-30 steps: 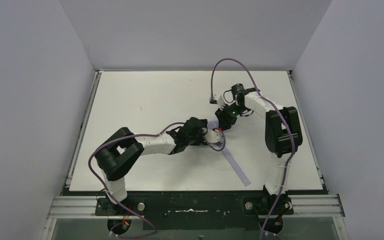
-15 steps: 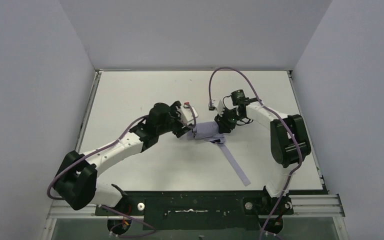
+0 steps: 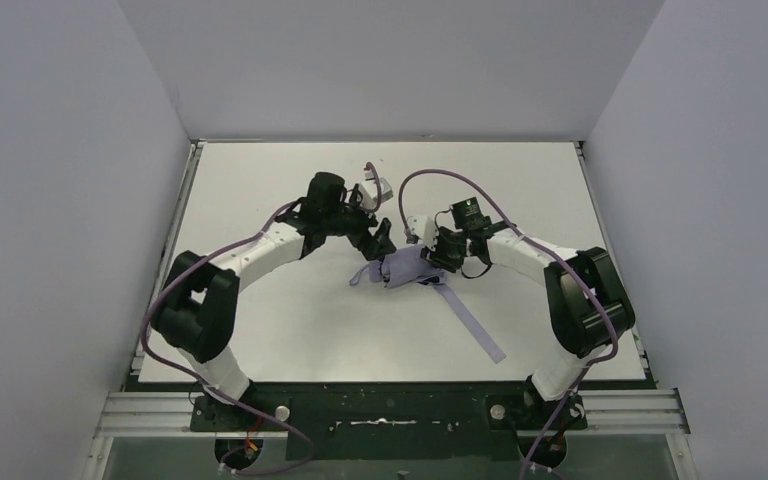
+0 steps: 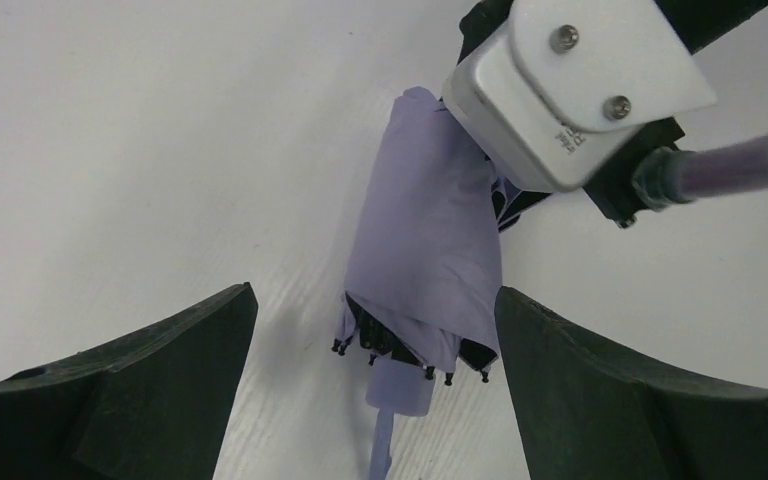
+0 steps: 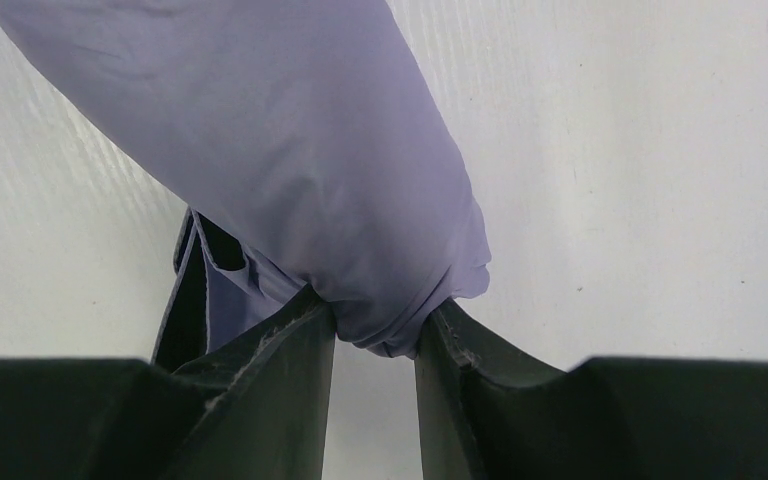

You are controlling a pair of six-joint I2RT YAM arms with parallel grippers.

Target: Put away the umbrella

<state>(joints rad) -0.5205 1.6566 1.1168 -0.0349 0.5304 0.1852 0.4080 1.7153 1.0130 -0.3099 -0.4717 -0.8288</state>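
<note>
Arms: your two show white links, black joints.
Cables: purple, one per wrist.
Wrist housing: white, two screws.
Fingers: dark, matte.

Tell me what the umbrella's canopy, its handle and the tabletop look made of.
Canopy: thin matte lavender fabric, going by its soft folds and creases. Handle: probably smooth plastic, a rigid rounded lavender stub. Tabletop: matte white with faint grain lines, perhaps laminate or painted wood.

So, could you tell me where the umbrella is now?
In the top view the umbrella lies folded near the centre of the table, one end pinched by the right claw, the open left claw close by.
</note>
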